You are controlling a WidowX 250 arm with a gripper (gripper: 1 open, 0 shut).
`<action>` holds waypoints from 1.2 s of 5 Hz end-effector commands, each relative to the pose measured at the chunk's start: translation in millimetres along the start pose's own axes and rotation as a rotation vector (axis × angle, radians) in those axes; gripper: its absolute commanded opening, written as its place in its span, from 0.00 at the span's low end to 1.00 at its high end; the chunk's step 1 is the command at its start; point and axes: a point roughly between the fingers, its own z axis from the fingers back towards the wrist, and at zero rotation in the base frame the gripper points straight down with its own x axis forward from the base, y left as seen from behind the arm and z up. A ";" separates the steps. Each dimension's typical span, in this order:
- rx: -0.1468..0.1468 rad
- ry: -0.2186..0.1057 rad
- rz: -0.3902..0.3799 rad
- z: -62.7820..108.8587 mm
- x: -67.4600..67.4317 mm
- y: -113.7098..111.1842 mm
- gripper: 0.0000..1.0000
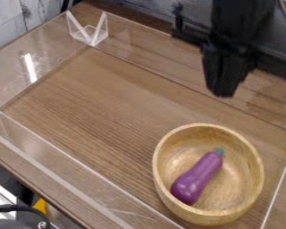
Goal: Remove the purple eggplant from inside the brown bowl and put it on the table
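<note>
Eggplant [197, 176], glossy purple, green-tipped, lies in bowl [170, 150].

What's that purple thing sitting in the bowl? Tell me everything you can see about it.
It is the purple eggplant, a small, glossy toy that looks like smooth plastic. It is elongated and pear-shaped, fat at the near lower-left end and narrowing to a small green stem tip at the upper right. It lies on its side, slanted, on the floor of the brown bowl, well inside the rim. Only the bowl touches it; the black end effector hangs above, clear of it.
</note>
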 end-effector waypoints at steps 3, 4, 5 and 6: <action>0.019 -0.037 -0.011 11.4 -24.0 -26.1 1.00; 0.046 -0.047 0.021 12.4 -22.7 -23.1 1.00; 0.047 -0.043 -0.035 6.3 -34.8 -18.2 1.00; 0.056 -0.027 0.020 -3.0 -39.2 -5.9 1.00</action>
